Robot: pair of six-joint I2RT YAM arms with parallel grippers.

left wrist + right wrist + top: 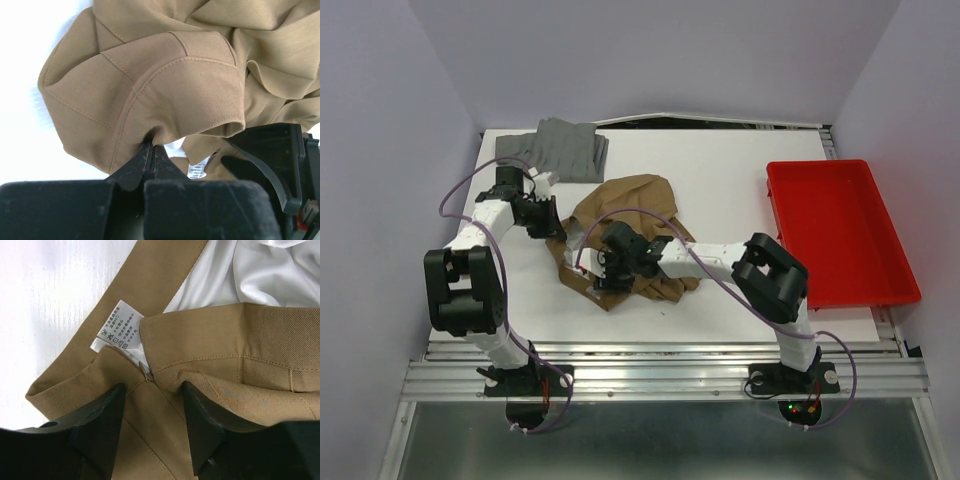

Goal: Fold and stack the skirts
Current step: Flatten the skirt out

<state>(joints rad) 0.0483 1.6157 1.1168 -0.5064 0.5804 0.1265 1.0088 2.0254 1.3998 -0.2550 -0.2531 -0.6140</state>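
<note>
Two skirts are on the white table (720, 170). The tan skirt (625, 210) lies crumpled near the middle, between my two arms. The grey skirt (558, 150) lies folded at the far left corner, close to the tan one; whether they touch I cannot tell. My left gripper (151, 150) is closed, its tips pinching a stitched fold at the left edge of the tan skirt. My right gripper (152, 397) is over the skirt's near side with its fingers (97, 422) spread apart; the top of the zip (148, 375) lies between them, unclamped. A white care label (116, 325) sits just beside the zip, and white lining (240, 275) shows beyond it. A red tray (840, 230) rests well apart, on the table's right side.
</note>
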